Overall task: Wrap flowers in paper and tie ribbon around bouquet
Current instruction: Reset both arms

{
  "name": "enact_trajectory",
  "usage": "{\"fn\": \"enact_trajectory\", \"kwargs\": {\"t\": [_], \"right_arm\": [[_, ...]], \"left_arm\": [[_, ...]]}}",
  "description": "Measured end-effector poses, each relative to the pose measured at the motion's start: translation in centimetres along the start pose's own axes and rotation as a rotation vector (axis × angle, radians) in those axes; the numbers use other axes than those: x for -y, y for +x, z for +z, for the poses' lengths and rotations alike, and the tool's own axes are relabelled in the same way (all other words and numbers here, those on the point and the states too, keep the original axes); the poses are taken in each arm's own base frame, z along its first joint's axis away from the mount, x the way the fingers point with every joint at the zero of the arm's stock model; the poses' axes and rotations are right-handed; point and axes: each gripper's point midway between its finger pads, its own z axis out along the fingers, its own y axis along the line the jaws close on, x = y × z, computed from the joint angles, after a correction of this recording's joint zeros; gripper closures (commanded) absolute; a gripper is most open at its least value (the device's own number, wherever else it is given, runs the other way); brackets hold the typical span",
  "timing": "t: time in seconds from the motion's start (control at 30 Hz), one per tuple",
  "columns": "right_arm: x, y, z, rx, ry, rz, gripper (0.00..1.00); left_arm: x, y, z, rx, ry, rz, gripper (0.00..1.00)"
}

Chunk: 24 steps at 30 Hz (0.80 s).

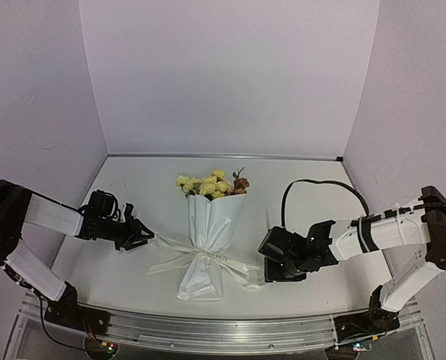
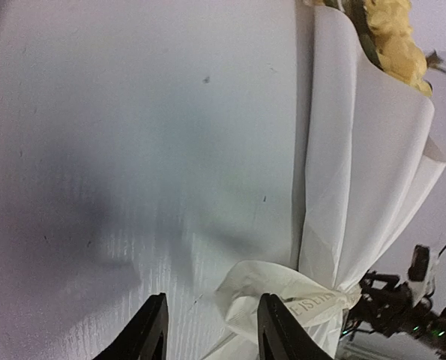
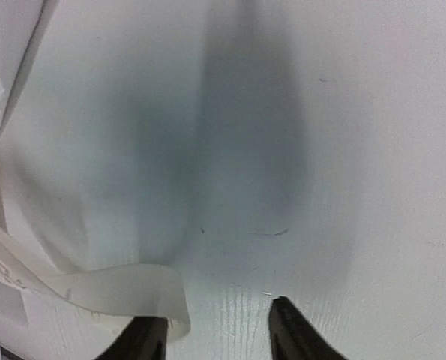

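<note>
White paper (image 1: 211, 225) is wrapping the flowers (image 1: 211, 184) into a bouquet (image 1: 206, 255) that is lying mid-table (image 1: 125, 195), blooms pointing away from the arms. A cream ribbon (image 1: 179, 256) is cinching its narrow waist, tails trailing to both sides. The left claw (image 1: 146, 238) is hovering just left of one tail, fingers (image 2: 151, 330) spread, holding nothing. The right claw (image 1: 266, 255) is sitting just right of the other tail, likewise released, with the band curling beside one finger. The left arm (image 1: 54, 216) and right arm (image 1: 380, 232) are reaching inward, forearms low. The paper is looking matte and creased, the ribbon semi-sheer and lettered.
</note>
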Motion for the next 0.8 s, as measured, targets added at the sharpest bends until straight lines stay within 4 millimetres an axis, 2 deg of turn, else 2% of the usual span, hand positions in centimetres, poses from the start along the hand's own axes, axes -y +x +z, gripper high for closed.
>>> {"fn": "enact_trajectory", "kwargs": {"t": [0.03,0.13,0.2,0.27,0.37,0.63,0.8], "right_arm": [[-0.6,-0.3,-0.3,0.001,-0.016,-0.017,0.30],[-2.6,-1.4,-1.5,0.017,-0.086,-0.050,0.21],[-3.7,-2.1,-2.6,0.033,-0.133,-0.074,0.13],[-4.6,-2.9,-3.9,0.057,-0.175,-0.085,0.03],[-5.3,-4.4,-5.5,0.097,-0.230,-0.075,0.02],[-1.1,-11.7,-10.0,0.307,-0.235,0.089,0.02],[1.1,-14.8,-13.5,0.458,-0.216,0.147,0.02]], "left_arm": [[0.4,-0.2,-0.3,0.007,0.001,0.010,0.27],[2.2,-1.4,-1.2,0.043,0.014,0.059,0.17],[3.7,-2.5,-2.1,0.076,0.027,0.095,0.03],[5.5,-3.7,-3.3,0.121,0.039,0.137,0.00],[8.0,-5.4,-5.2,0.191,0.062,0.194,0.00],[15.3,-9.9,-11.3,0.403,0.097,0.351,0.00],[16.6,-12.0,-13.8,0.508,0.039,0.361,0.00]]}}
